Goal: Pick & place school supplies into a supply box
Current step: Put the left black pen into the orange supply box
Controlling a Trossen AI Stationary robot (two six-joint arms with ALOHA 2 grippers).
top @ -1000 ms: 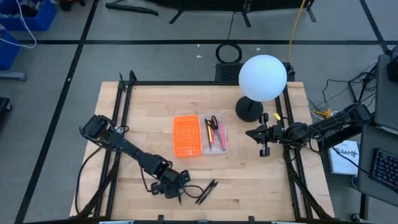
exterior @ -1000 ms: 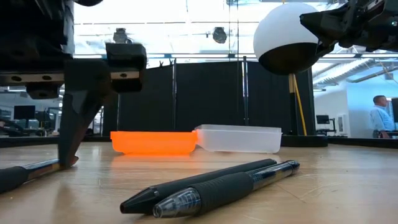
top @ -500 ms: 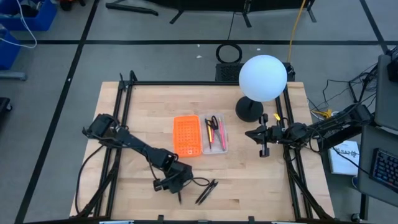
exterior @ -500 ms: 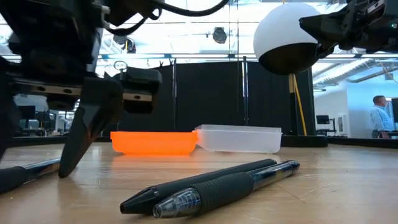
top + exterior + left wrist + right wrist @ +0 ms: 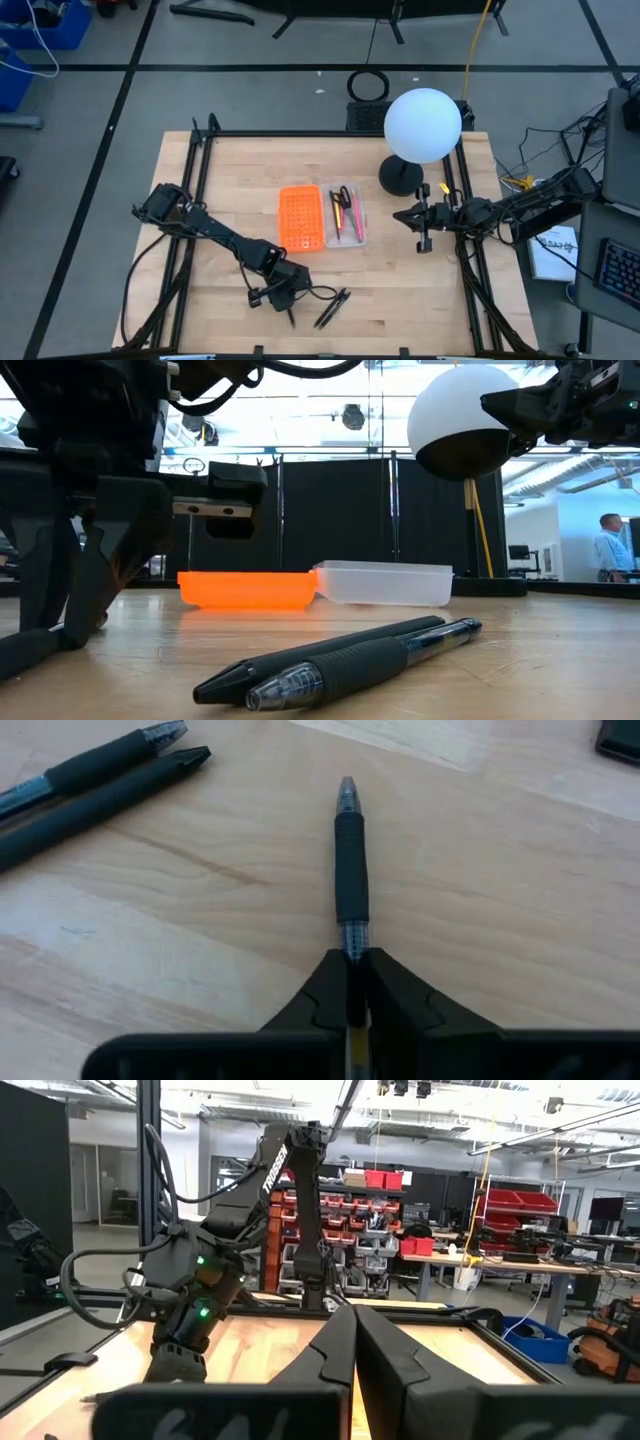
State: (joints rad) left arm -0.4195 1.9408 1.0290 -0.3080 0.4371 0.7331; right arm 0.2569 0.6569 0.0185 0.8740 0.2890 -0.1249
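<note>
The left gripper (image 5: 352,982) is squeezed tight on a black pen (image 5: 350,870) that lies on the table (image 5: 230,180) near its front edge. Two more black pens (image 5: 332,306) lie just beside it, still waiting. The supply box (image 5: 322,216) sits open in the middle of the table, with scissors (image 5: 342,196) and some pens inside. So the job looks partly done. The right gripper (image 5: 425,243) waits near the right edge, fingers together and empty.
</note>
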